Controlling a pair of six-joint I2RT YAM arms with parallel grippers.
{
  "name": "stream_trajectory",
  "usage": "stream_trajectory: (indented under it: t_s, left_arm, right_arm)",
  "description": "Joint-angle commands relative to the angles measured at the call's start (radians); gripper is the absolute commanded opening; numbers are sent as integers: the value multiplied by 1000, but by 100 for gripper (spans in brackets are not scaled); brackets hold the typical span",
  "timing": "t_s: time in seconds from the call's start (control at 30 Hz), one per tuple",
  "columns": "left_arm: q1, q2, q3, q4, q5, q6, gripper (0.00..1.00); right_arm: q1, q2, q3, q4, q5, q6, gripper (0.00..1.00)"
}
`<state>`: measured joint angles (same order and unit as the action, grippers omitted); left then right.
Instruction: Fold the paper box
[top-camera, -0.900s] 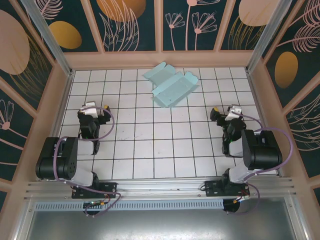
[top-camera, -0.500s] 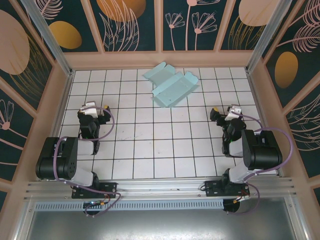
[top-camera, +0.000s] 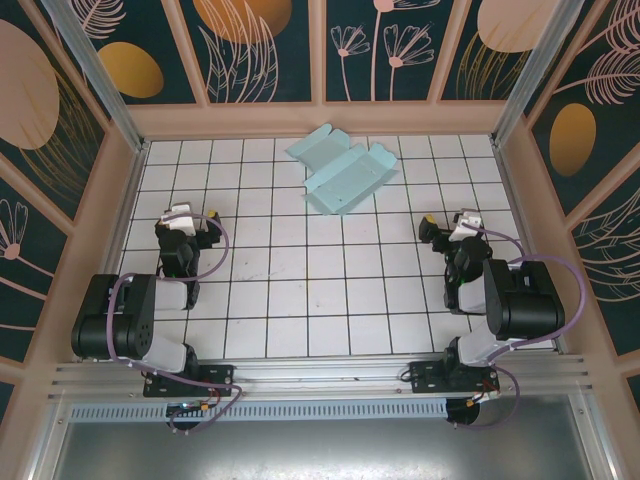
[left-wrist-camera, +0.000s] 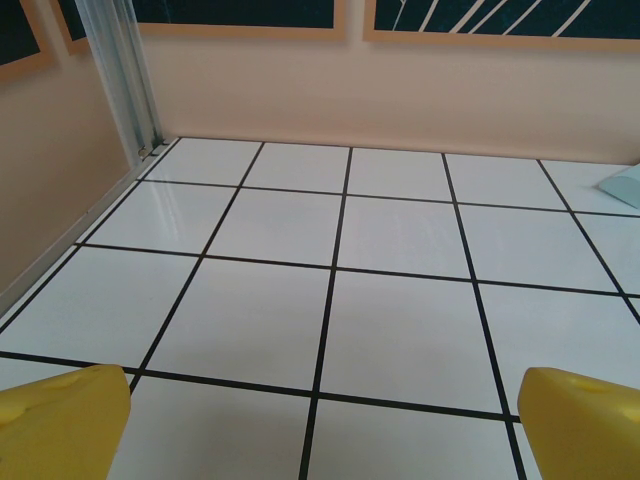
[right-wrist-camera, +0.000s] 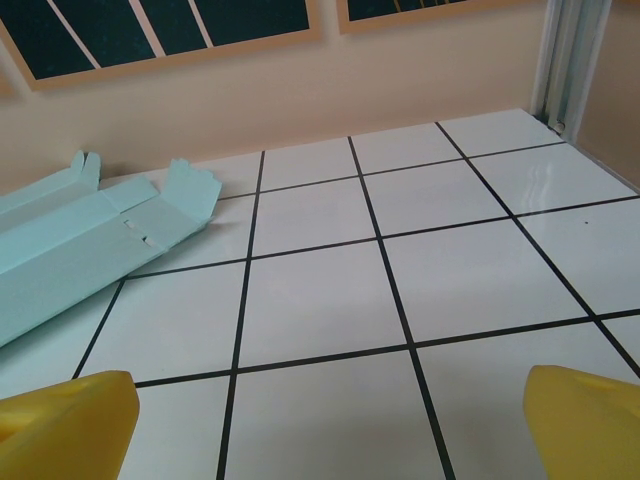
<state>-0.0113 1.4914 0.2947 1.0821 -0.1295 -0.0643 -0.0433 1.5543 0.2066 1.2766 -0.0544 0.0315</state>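
Evidently no fold is made yet: the paper box lies flat (flaps splayed), left gripper and right gripper both well back, jaws spread wide.

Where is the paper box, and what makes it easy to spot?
Look at the white tiled table, along its far edge under the back wall. Near the middle of that edge lies the paper box, a flat creased cut-out with flaps. Its pale mint colour stands out against the white tiles.
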Motion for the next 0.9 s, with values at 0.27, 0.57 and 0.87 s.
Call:
stream_trajectory:
  t_s: [0.27, 0.57, 0.87]
  left_arm:
    - [-51, -235, 88, -220, 43, 5, 99]
    - [-197, -199, 195, -284, 130, -215, 99]
    - [-291, 51, 446, -572, 119, -877, 99]
  right_arm:
    - [10, -348, 75, -410, 1, 82, 99]
    - [70, -330, 321, -759, -207, 436, 99]
    - [182, -113, 507, -806, -243, 505, 97]
